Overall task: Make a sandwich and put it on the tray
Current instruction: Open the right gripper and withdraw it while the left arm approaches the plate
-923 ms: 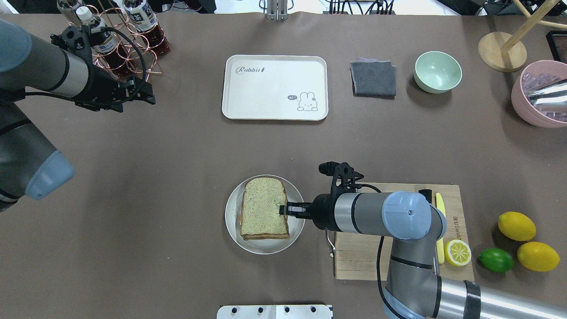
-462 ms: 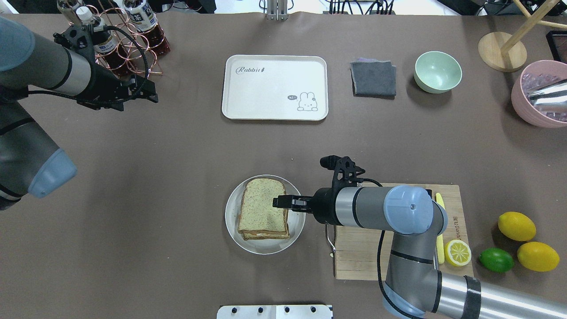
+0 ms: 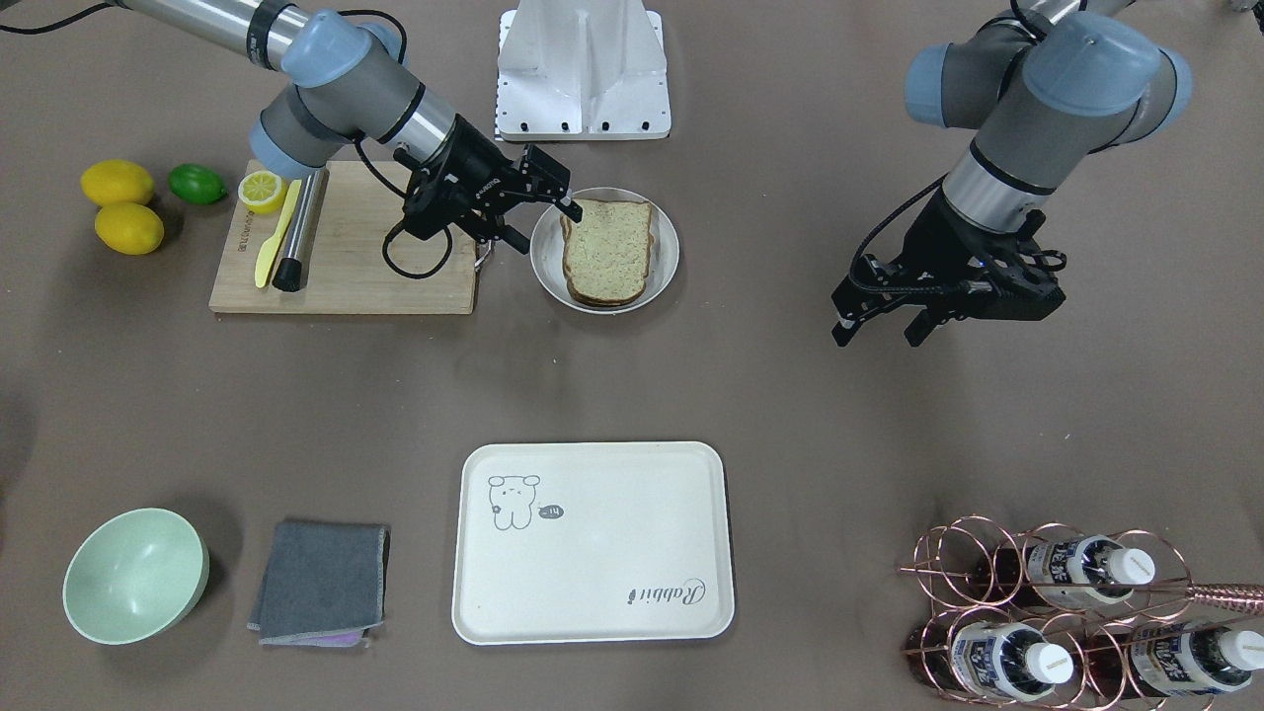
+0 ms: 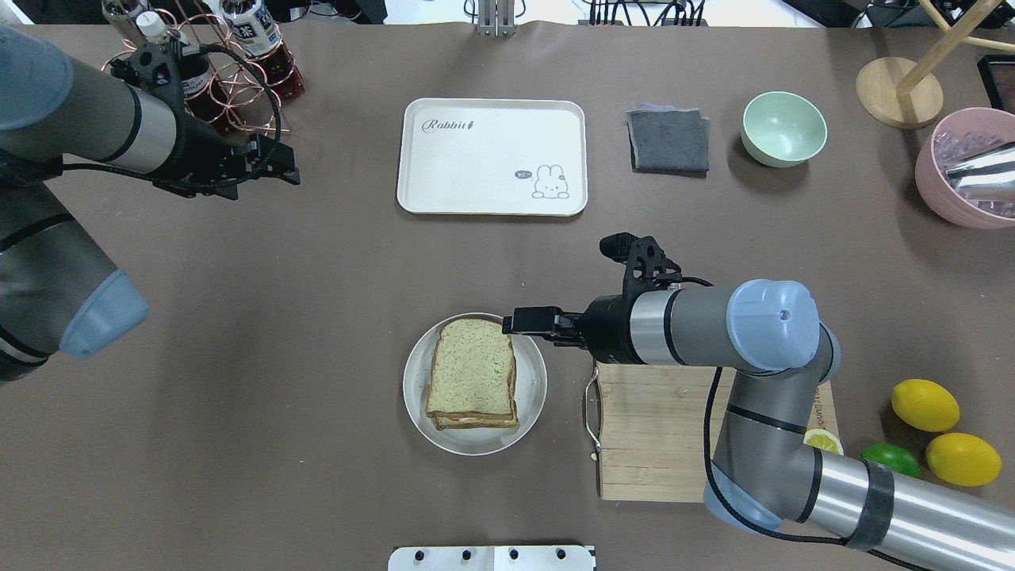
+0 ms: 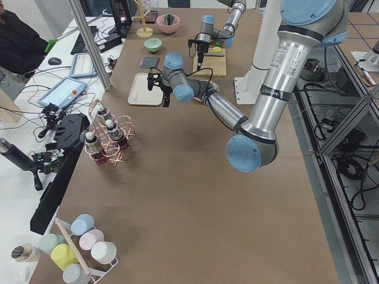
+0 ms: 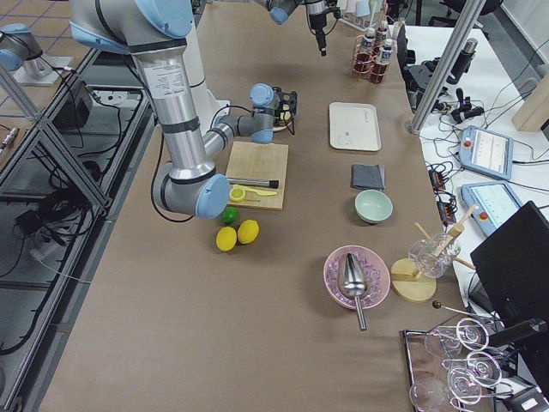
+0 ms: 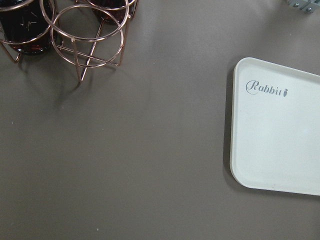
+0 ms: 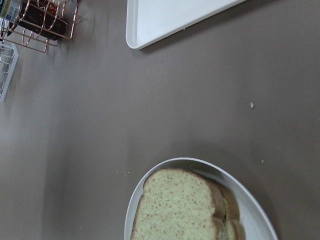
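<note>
- Nearest the robot's base you see the sandwich (image 4: 472, 373) on the round white plate (image 4: 476, 442). One slice lies stacked on the other, with a pale filling showing at the near edge.
- Just beyond the plate's far right rim, the right gripper (image 4: 519, 320) hovers with its fingers parted and grips nothing. Its arm crosses above the wooden cutting board (image 4: 650, 428).
- Farther out, note the left gripper (image 3: 877, 331) above the table, fingers spread and empty, near the copper bottle rack (image 4: 238, 79).
- Farthest lies the tray (image 4: 476, 174), flat and well apart from the plate. The sandwich is not yet on it.
</note>
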